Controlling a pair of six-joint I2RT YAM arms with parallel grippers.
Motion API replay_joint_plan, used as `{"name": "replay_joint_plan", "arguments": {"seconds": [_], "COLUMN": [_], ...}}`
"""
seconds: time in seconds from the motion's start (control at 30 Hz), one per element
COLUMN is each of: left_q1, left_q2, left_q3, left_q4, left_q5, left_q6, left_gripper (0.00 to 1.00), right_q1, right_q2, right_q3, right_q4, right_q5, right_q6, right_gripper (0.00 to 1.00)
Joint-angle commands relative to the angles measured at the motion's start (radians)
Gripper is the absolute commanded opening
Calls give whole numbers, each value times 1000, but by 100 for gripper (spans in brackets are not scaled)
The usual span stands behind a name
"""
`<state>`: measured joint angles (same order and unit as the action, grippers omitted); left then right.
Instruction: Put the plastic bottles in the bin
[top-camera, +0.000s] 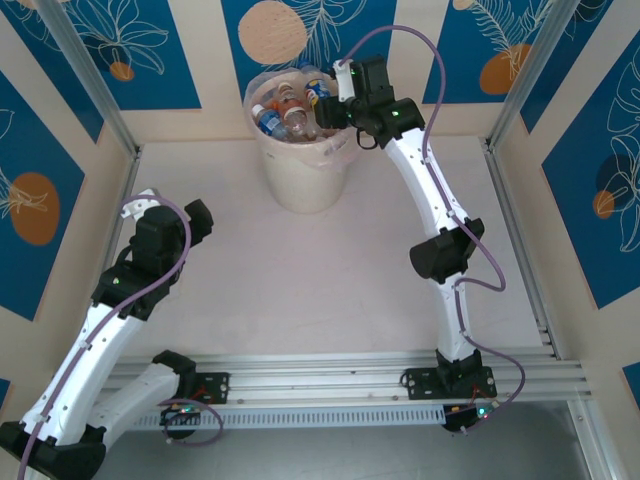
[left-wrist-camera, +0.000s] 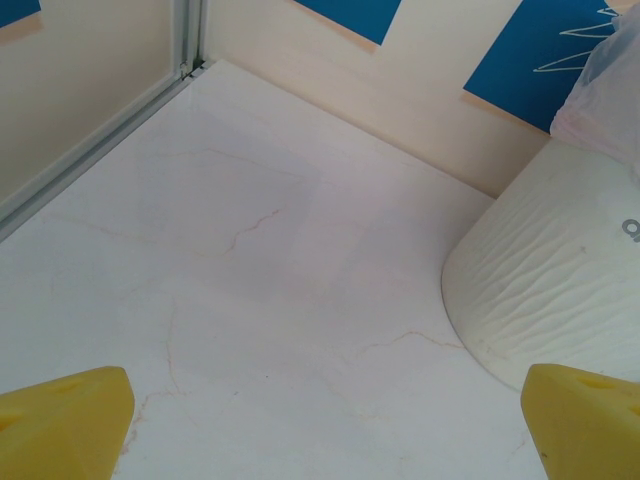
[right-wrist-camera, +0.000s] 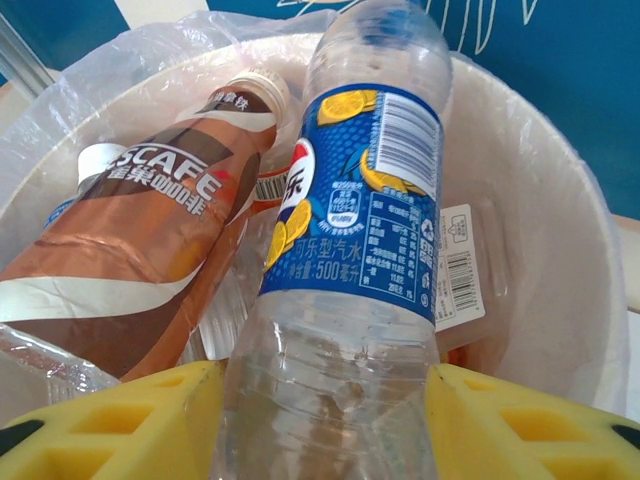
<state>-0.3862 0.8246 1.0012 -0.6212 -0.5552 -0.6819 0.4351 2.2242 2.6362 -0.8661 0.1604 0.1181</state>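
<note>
The right tool (right-wrist-camera: 325, 415) grasped the blue-labelled bottle (right-wrist-camera: 350, 230) by its lower body over the bin (top-camera: 300, 185) at the far side of the counter (left-wrist-camera: 250, 250), presumably to drop it among the other bottles (right-wrist-camera: 150, 230) inside, while the left tool (left-wrist-camera: 325, 420) stood released.

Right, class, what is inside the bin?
The bin holds a clear liner and bottles: a blue-label bottle with a brown bottle beside it. Others lie underneath, mostly covered. The bin's floor is hidden.
</note>
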Motion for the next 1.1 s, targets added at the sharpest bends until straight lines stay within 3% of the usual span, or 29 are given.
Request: {"name": "replay_joint_plan", "arguments": {"seconds": [0.0,0.43,0.83,1.07], "left_q1": [10,10,10,10], "left_q2": [-5,-7,-8,-12], "left_q3": [4,2,2,2], "left_q4": [11,11,14,14], "left_q5": [-3,-2,4,6], "left_q6": [-13,-22,-26,-25], "left_gripper": [100,99,100,99], "right_q1": [-3,53,74,67], "right_q2": [14,-58,-149,-192], "right_q3": [25,-41,-81,-79], "right_q4": [-33,-63,-37,-16], "right_q5": [-75,-82,19,139], "right_q6": [28,28,20,23], "right_gripper": [57,55,56,60]}}
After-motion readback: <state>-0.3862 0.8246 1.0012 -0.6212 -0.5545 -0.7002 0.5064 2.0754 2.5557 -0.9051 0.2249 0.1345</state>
